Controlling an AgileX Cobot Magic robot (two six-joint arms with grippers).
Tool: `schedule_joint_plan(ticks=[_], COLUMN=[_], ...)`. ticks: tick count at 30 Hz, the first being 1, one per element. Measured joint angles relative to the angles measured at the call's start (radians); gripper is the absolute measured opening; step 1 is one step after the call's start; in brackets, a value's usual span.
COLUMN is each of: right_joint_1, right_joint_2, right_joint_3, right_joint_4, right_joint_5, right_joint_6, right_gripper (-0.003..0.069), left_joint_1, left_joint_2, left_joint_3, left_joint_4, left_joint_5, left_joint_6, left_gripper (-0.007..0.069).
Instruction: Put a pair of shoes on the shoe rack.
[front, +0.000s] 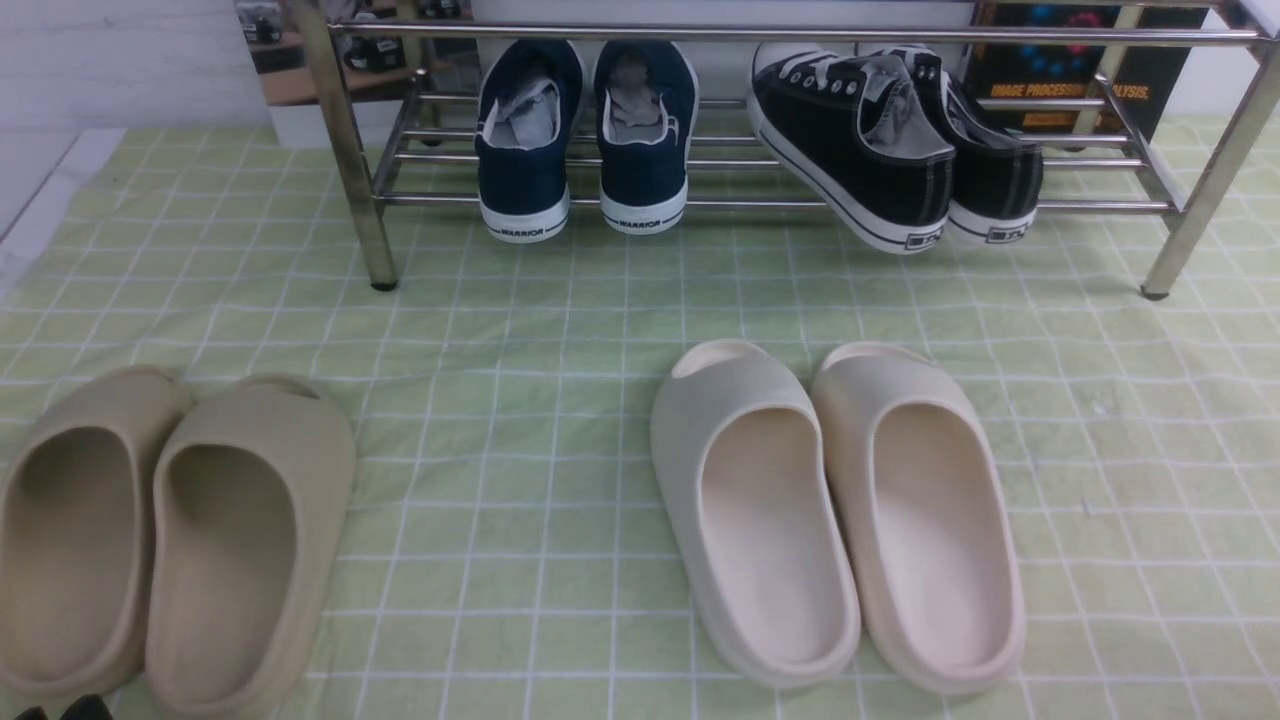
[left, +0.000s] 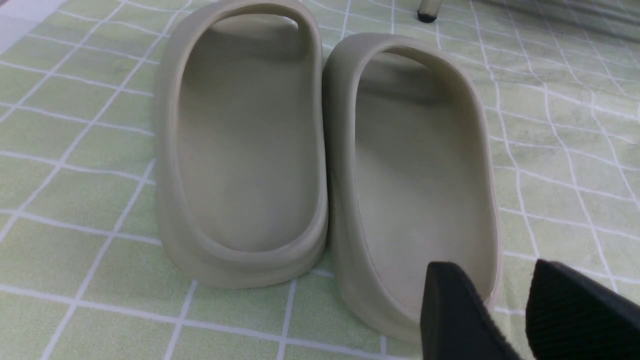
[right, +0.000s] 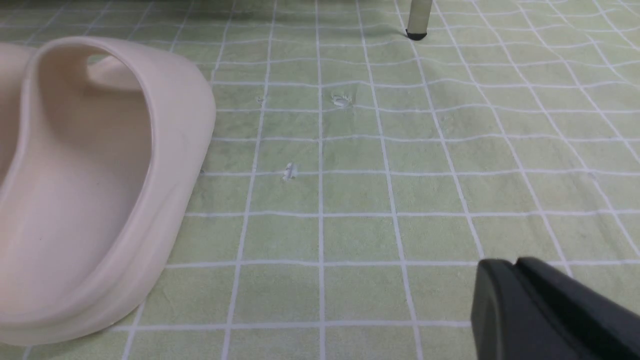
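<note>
The pair of shoes, two black sneakers with white soles, sits on the lower shelf of the chrome shoe rack (front: 800, 33) at the right. The left shoe (front: 860, 150) lies tilted, with its heel hanging over the front bar. The right shoe (front: 995, 165) rests against it. In the left wrist view my left gripper (left: 492, 267) is open and empty, just over the heel rim of a tan slide (left: 420, 165). Its dark tips (front: 60, 710) barely show in the front view. My right gripper (right: 515, 262) is shut on nothing, low over the green checked cloth (right: 350, 200).
Two navy sneakers (front: 585, 140) stand on the same shelf at the left. A pair of tan slides (front: 170, 540) lies front left and a pair of cream slides (front: 830, 510) front centre. Rack legs (front: 350, 150) stand on the cloth.
</note>
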Motion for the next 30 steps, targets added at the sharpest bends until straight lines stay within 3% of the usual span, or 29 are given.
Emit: schedule_joint_plan(ticks=[30], right_joint_1=[0.000], right_joint_2=[0.000], right_joint_3=[0.000], right_joint_4=[0.000], right_joint_5=[0.000], right_joint_6=[0.000], right_gripper=[0.0111], left_joint_1=[0.000], left_joint_2=[0.000], left_joint_3=[0.000], left_joint_4=[0.000], left_joint_5=[0.000], left_joint_6=[0.000], left_gripper=[0.0239])
